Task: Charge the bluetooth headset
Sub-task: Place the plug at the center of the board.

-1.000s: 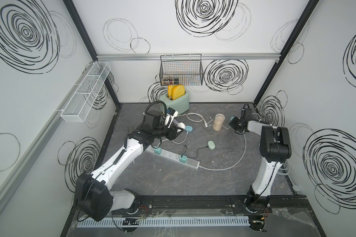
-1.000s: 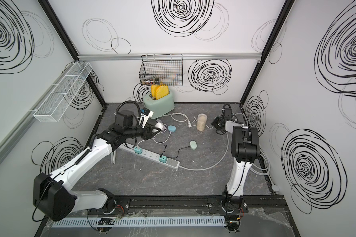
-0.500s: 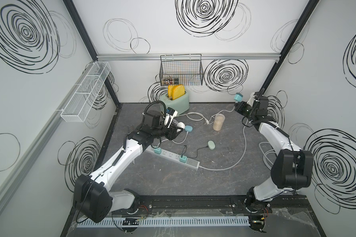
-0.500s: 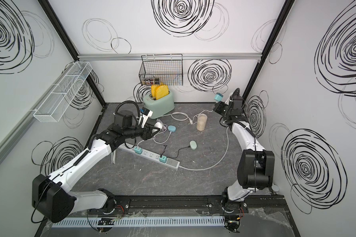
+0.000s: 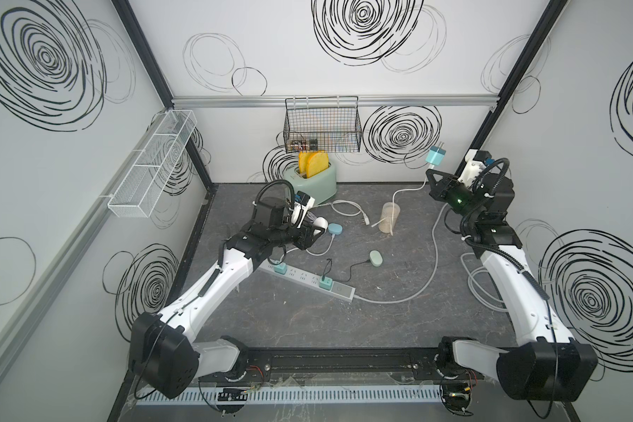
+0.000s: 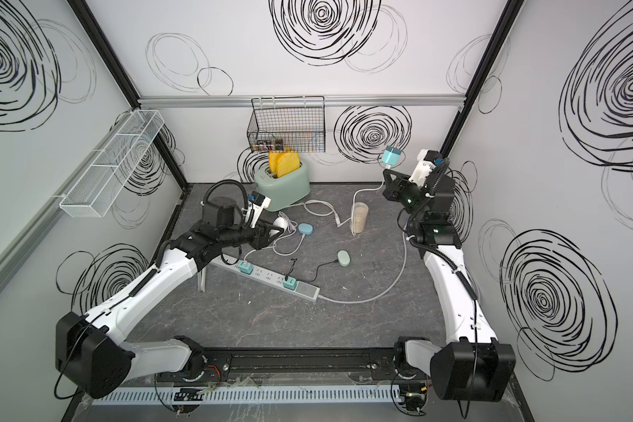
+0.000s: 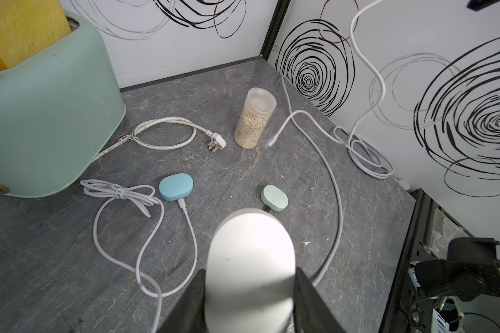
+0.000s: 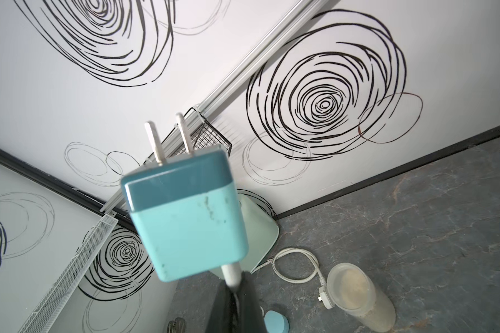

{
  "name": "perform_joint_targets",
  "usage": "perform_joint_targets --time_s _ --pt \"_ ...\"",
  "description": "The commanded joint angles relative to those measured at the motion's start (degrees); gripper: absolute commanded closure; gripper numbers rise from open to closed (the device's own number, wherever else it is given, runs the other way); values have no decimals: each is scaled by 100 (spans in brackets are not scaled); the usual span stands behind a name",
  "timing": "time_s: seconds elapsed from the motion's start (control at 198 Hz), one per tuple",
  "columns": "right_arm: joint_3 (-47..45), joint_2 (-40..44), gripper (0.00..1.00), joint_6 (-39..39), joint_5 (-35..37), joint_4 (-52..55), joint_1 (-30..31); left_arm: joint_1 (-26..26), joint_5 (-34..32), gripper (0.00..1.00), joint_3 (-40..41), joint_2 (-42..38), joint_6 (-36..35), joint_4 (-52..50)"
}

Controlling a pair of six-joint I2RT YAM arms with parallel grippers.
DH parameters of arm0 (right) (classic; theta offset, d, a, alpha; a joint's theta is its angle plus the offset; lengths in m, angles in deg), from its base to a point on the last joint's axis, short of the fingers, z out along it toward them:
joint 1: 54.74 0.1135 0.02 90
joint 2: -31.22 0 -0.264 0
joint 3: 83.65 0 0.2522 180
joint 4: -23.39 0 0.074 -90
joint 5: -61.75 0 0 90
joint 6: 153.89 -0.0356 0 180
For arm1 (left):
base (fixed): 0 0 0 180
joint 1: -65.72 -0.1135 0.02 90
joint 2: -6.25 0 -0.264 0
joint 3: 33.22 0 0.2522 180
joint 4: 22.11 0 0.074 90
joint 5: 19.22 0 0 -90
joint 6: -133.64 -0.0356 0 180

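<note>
Right wrist: right gripper pinches the cable below the charger, prongs up; left gripper clamps the white case. I'd swing prongs down onto the power strip.

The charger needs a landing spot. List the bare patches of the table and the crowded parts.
Widest bare patch: the table between the power strip and the front rail. A smaller one lies between the mint case, the jar and the strip's cord. Crowded: from the toaster to the blue case, where cables coil.
</note>
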Motion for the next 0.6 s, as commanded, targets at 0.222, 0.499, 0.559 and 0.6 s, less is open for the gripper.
perform_joint_targets --time_s 0.222,0.499,0.559,0.6 --pt "-1096 835 100 44 -179 924 -418 230 -65 69 59 -215 -66 216" --pt "-2463 942 100 14 -347 1097 -923 441 -134 69 42 -221 -104 155" --pt "-2646 840 100 61 -312 1120 -1043 472 -154 69 52 -247 -114 154" --pt "-2726 741 100 96 -246 1162 -1102 492 -162 69 60 -250 -121 154"
